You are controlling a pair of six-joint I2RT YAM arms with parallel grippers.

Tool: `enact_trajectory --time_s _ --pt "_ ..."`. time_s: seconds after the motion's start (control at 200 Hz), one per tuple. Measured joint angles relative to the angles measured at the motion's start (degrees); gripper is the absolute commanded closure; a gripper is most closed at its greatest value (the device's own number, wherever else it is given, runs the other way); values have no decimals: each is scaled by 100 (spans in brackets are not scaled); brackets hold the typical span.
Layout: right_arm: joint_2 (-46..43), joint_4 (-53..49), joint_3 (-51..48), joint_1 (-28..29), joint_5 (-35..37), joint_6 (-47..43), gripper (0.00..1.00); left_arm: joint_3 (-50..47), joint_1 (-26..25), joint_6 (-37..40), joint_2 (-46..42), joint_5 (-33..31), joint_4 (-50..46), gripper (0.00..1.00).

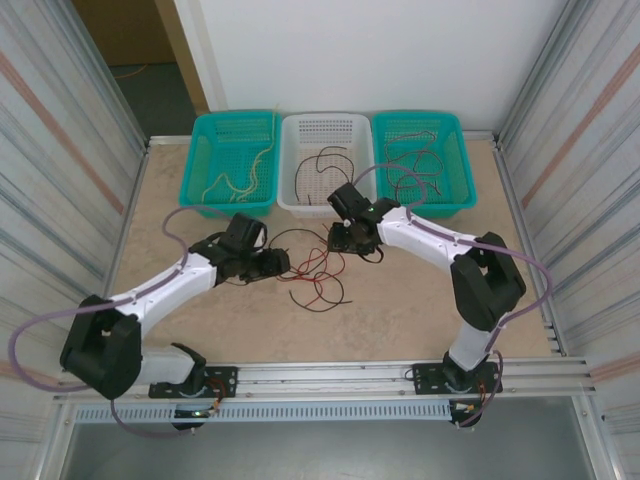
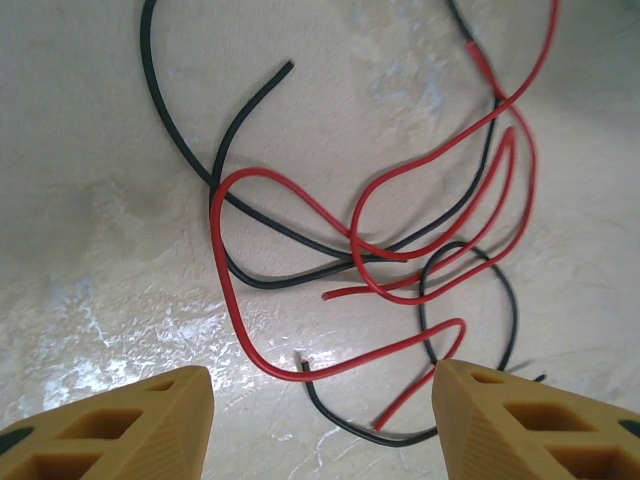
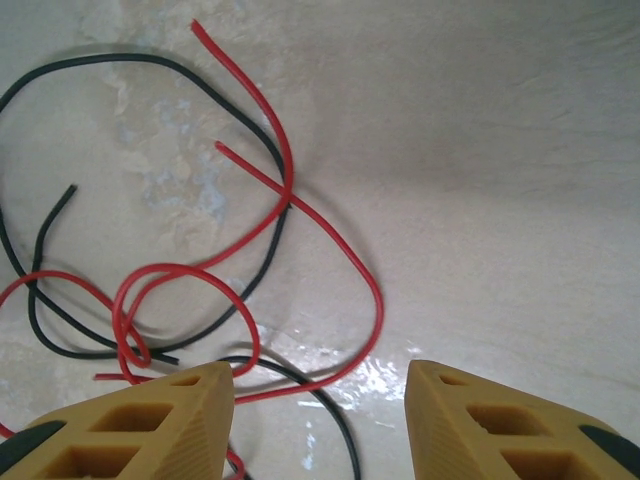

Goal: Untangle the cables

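A tangle of red and black cables (image 1: 314,268) lies on the tabletop between my two grippers. My left gripper (image 1: 281,263) sits at its left side, open. In the left wrist view a red cable (image 2: 231,292) loops over a black cable (image 2: 176,132), and both pass between my open left gripper (image 2: 322,420) without touching its fingers (image 2: 130,425). My right gripper (image 1: 346,240) hovers at the tangle's upper right, open. In the right wrist view a red cable (image 3: 352,262) and a black cable (image 3: 150,62) cross just ahead of the open right gripper (image 3: 320,415).
Three baskets stand in a row at the back. The left teal basket (image 1: 196,150) holds pale yellow cables (image 1: 245,180), the white basket (image 1: 285,165) black ones (image 1: 325,160), and the right teal basket (image 1: 463,160) dark cables (image 1: 412,165). Metal walls close both sides.
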Motion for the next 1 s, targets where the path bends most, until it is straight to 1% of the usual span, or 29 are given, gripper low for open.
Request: enact_trajectory --time_s 0.1,0.175,0.356,0.396,0.431,0.461,0.481,0.506,0.641,0.867,0.932,1.002 --pt "70 61 72 15 -101 -7 53 -46 -31 -59 269 -11 94 42" --pt "70 101 72 33 -173 -13 53 -46 -31 -96 428 -31 125 45" --pt "68 212 72 37 -420 -15 53 -4 -31 -188 909 -26 267 61" --pt "61 223 72 37 -428 -13 53 26 -31 -186 1029 -4 295 68" --pt "57 234 70 37 -442 -13 53 57 -31 -199 1113 0 302 79" --pt "46 256 66 37 -463 -4 53 90 -37 -192 1178 -11 295 91" --pt "26 286 57 35 -496 0 53 107 -39 -179 1207 -17 286 96" --pt "-7 332 35 31 -535 2 53 129 -55 -175 1217 -44 273 100" --pt "-299 527 -20 -9 -763 11 52 306 -345 -39 994 -378 59 100" --pt "-793 774 -22 -111 -955 26 52 1064 -1172 597 35 -811 -457 100" --pt "-990 874 -55 -120 -992 28 51 1224 -1307 796 -260 -841 -520 100" --pt "-1237 973 -144 -118 -1019 24 49 1342 -1346 986 -531 -855 -581 100"
